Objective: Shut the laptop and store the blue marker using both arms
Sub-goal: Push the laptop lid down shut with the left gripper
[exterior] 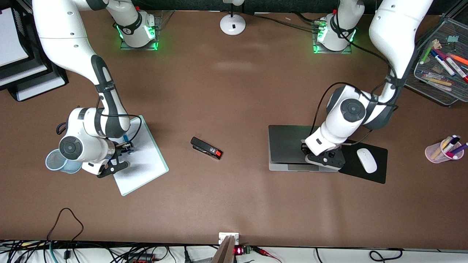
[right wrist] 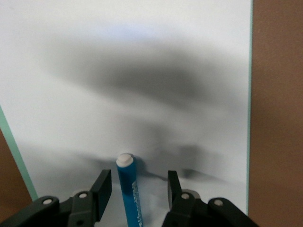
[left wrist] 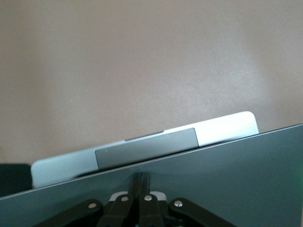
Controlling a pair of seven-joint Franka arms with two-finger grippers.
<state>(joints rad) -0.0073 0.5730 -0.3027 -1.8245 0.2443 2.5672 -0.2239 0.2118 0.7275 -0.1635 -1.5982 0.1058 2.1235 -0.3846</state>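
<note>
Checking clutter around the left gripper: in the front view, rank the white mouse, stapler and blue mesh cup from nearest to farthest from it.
From the left gripper, over the laptop:
1. White mouse, on the black pad beside the laptop.
2. Stapler, mid-table.
3. Blue mesh cup, at the right arm's end.

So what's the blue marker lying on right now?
The blue marker lies on a white board with a green edge, between the right tool's open fingers. In the front view the arm hides most of the marker.
</note>
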